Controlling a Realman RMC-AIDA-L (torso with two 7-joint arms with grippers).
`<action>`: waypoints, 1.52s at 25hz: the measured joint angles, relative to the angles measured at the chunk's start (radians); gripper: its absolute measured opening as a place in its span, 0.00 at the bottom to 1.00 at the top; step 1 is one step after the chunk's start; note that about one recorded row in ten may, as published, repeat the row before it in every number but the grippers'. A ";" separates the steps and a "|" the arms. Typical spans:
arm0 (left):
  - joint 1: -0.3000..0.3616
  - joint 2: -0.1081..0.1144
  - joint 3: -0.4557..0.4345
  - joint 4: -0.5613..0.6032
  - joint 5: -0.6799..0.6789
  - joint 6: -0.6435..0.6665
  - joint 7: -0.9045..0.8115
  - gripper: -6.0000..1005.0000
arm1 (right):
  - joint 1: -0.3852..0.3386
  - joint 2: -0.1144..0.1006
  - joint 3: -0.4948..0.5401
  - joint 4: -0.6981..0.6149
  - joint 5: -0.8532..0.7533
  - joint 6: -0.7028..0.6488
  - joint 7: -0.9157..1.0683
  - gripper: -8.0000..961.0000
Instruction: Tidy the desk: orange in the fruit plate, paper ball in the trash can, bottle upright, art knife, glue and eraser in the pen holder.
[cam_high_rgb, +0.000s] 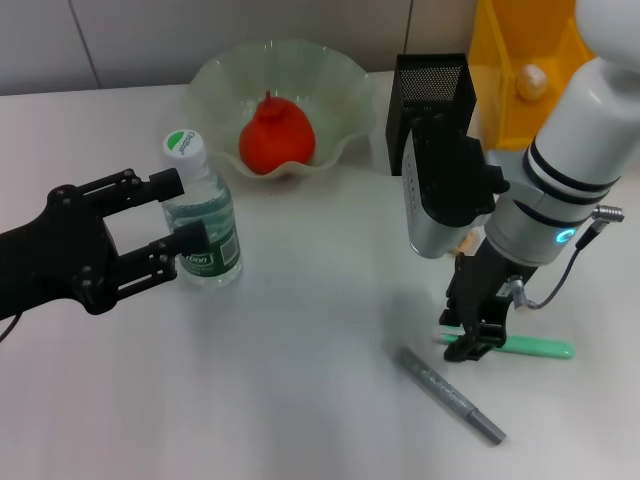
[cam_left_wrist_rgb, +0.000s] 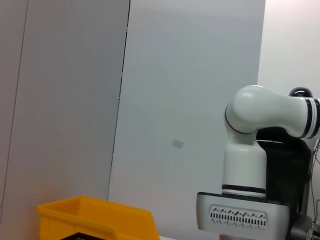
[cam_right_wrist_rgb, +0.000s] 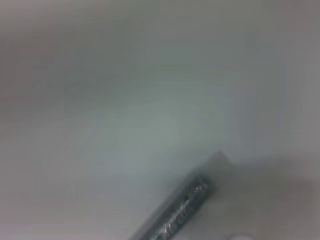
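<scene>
Overhead, from the head view:
Bench: a white bench (cam_high_rgb: 300, 380) carries everything.
Bottle: the clear water bottle (cam_high_rgb: 201, 215) stands upright on the left side of the bench, green-topped cap up.
Left hand: the black left hand (cam_high_rgb: 180, 212) reaches in from the left, its two fingers part open over the bottle's left side, apparently not clamped on it.
Orange: the red-orange fruit (cam_high_rgb: 277, 136) sits inside the pale green fruit plate (cam_high_rgb: 215, 85) at the back.
Pen holder: the black mesh pen holder (cam_high_rgb: 432, 82) stands right of the fruit plate.
Trash can: the yellow trash can (cam_high_rgb: 500, 90) is just beside it, with a pale paper ball (cam_high_rgb: 531, 82) inside.
Right hand: the right hand (cam_high_rgb: 478, 338) points down at a green glue stick (cam_high_rgb: 535, 347) lying flat; its fingers sit at the stick's near end, grip uncertain.
Art knife: a grey art knife (cam_high_rgb: 450, 394) lies slantwise near the front, clear of the stick.
</scene>
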 joint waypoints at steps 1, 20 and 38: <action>0.000 0.000 0.000 0.000 0.000 0.000 0.000 0.62 | -0.001 0.000 0.000 -0.005 0.004 0.000 0.000 0.44; 0.000 0.000 -0.019 0.000 0.000 0.000 0.000 0.62 | -0.006 -0.003 -0.003 -0.066 0.000 -0.034 0.025 0.41; 0.001 0.000 -0.025 0.000 0.000 0.000 0.008 0.62 | -0.010 -0.004 -0.003 -0.069 -0.013 -0.051 0.044 0.38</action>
